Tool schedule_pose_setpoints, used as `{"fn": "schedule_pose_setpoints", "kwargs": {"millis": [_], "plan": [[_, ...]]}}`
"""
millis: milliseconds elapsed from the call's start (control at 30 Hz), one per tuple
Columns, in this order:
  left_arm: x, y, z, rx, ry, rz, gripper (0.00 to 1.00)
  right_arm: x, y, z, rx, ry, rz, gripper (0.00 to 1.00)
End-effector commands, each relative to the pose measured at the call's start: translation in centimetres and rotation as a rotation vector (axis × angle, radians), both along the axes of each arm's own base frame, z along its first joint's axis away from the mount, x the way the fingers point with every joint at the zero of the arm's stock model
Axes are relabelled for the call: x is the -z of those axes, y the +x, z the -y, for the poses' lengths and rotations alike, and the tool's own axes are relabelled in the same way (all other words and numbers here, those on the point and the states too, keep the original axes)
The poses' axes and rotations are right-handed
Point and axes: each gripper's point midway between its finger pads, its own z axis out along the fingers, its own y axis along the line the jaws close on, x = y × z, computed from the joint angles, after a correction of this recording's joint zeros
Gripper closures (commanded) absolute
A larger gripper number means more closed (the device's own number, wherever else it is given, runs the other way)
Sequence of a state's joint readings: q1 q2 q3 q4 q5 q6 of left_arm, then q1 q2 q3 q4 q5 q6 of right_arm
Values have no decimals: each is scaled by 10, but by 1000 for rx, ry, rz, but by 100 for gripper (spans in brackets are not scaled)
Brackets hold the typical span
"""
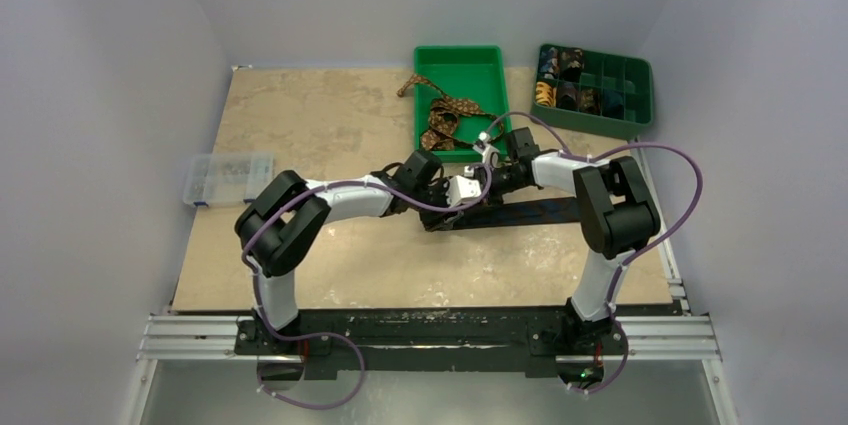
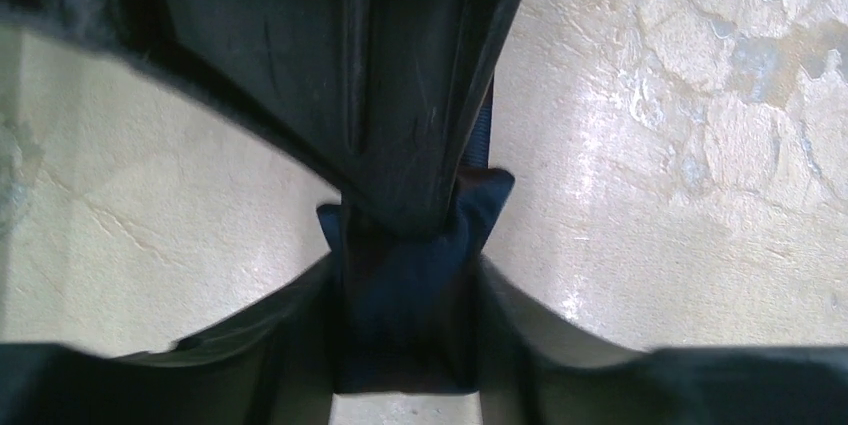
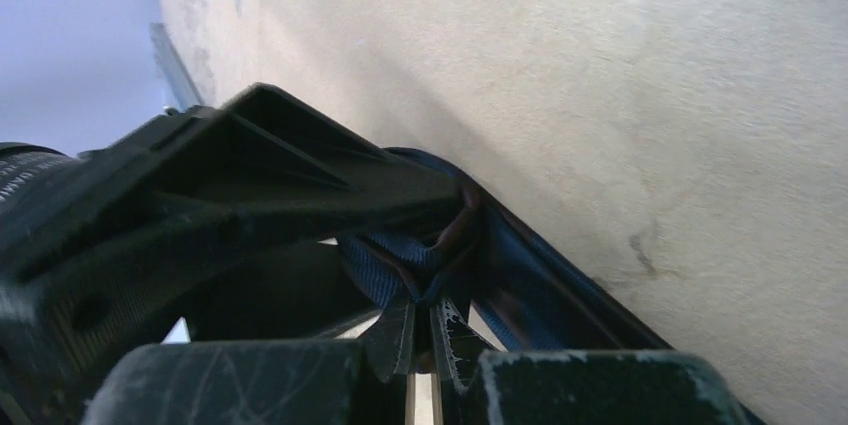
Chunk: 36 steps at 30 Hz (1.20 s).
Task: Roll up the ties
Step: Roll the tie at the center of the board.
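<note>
Navy cloth of the dark tie (image 1: 530, 212) lies flat on the table (image 1: 300, 115), its left end hidden overhead beneath the meeting arms. The left wrist view shows the left gripper (image 2: 408, 290) partly open around the folded end, which bulges above its fingers. The right wrist view shows the right gripper (image 3: 422, 317) nearly closed, pinching crumpled fabric. A brown tie (image 1: 445, 117) spills from the green tray (image 1: 470, 70), its pattern indistinct.

Beige marbled tabletop (image 1: 330, 125), bright green open plastic tray (image 1: 495, 60) at the far side. Right of that tray, dark green compartmented plastic box (image 1: 640, 105). Over the tray's left rim, brown patterned fabric necktie (image 1: 410, 85). Just in front, long dark navy fabric necktie (image 1: 530, 213) lying flat. Far left, clear lidded plastic organiser (image 1: 228, 177).
</note>
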<state>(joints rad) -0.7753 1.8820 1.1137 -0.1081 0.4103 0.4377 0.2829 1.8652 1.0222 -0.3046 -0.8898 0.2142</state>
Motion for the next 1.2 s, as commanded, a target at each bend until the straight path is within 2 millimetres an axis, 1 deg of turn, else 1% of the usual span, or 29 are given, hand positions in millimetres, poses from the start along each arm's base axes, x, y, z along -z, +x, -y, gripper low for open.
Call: {"fn": "schedule_pose_setpoints", "kwargs": {"millis": [0, 100, 133, 267, 367, 433, 500, 600, 667, 733, 800, 867, 933, 1000, 1033, 1067, 1133, 1167], "plan": [[-1, -12, -20, -48, -32, -66, 46, 24, 10, 27, 32, -196, 59, 100], [-27, -4, -5, -26, -138, 3, 41, 32, 12, 34, 36, -250, 60, 100], [-31, -3, -2, -17, -156, 10, 40, 33, 13, 36, 38, -264, 63, 100], [-35, 1, 8, 12, -172, 9, 40, 41, 21, 44, 61, -330, 76, 100], [-38, 3, 11, 29, -196, 31, 39, 48, 26, 52, 71, -389, 83, 100], [-37, 4, 6, 4, -215, 38, 38, 53, 28, 57, 71, -423, 86, 100], [-43, 12, 1, -59, -246, 42, 36, 56, 27, 60, 67, -445, 85, 100], [-53, 21, -5, -151, -317, 20, 18, 60, 25, 63, 56, -465, 88, 100], [-55, 23, -7, -185, -349, 28, 11, 61, 23, 64, 46, -474, 93, 100], [-70, 28, -10, -224, -394, 72, 6, 61, 22, 65, 35, -478, 101, 100], [-96, 30, -13, -247, -436, 115, 4, 60, 21, 64, 20, -482, 114, 100], [-125, 24, -18, -221, -488, 190, 3, 59, 18, 62, 1, -481, 123, 100], [-145, 17, -25, -208, -535, 256, 2, 58, 16, 61, -8, -473, 132, 100], [-144, 18, -31, -275, -524, 212, 1, 57, 15, 61, -14, -470, 137, 100], [-147, 18, -27, -244, -507, 194, 1, 57, 14, 60, -20, -467, 138, 100], [-139, 10, -25, -202, -476, 139, 1, 58, 14, 60, -24, -465, 141, 100], [-123, -7, -20, -114, -525, 57, 0, 59, 13, 58, -30, -458, 135, 100], [-126, -5, -14, -102, -584, 99, 0, 60, 13, 58, -33, -457, 132, 100]]}}
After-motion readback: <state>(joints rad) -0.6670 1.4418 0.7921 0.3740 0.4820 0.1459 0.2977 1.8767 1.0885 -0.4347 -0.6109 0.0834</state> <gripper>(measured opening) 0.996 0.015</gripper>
